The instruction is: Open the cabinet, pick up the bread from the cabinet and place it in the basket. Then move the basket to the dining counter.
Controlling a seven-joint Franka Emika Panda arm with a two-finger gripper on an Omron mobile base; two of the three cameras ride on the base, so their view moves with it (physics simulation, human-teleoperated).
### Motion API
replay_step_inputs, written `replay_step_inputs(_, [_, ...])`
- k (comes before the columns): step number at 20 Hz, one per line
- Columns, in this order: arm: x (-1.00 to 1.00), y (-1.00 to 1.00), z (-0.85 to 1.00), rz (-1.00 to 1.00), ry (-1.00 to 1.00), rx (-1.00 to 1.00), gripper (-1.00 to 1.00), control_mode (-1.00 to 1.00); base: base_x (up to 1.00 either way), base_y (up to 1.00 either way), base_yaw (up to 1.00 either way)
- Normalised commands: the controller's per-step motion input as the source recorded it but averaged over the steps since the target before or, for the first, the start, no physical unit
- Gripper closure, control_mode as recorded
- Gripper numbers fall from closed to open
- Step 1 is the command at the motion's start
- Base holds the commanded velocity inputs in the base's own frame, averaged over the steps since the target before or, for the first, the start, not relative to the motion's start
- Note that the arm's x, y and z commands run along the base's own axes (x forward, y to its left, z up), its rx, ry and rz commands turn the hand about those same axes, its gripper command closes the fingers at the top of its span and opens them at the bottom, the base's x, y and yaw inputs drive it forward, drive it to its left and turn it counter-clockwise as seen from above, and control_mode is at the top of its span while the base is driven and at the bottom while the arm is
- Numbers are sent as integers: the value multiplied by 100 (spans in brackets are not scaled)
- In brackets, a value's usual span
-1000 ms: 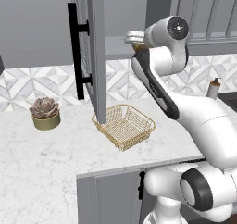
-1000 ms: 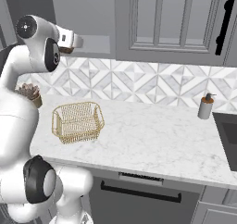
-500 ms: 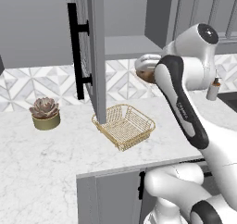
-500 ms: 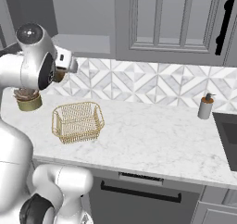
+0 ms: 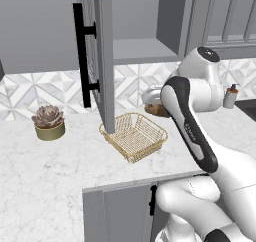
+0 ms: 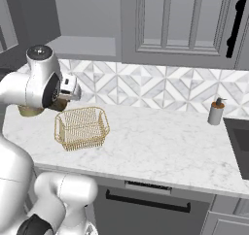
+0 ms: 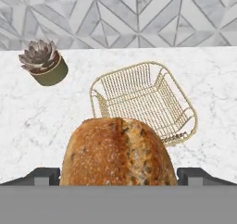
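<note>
Arm swung lower since earlier frame, bread roll (image 7: 118, 151) now above and just in front of wire basket (image 7: 143, 100), pinched in jaws, long axis across them. Basket empty on tabletop (image 5: 55, 161), beside open cabinet door (image 5: 102, 61); succulent pot (image 7: 45, 63) beyond.

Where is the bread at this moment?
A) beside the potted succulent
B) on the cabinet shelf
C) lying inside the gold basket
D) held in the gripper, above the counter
D: the bread sits between the gripper fingers, with the empty basket on the counter beyond it.
</note>
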Motion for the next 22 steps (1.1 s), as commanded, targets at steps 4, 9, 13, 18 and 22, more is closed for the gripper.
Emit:
replay_step_inputs(4, [46, 16, -100, 0, 15, -20, 100, -100, 0, 0, 0])
replay_step_inputs(9, [95, -2, -97, 0, 26, -13, 100, -100, 0, 0, 0])
replay_step_inputs(13, [99, -2, -71, 0, 25, 0, 100, -100, 0, 0, 0])
replay_step_inputs(18, [85, 16, -52, 0, 9, -3, 100, -100, 0, 0, 0])
replay_step_inputs(22, [46, 21, -34, 0, 0, -2, 100, -100, 0, 0, 0])
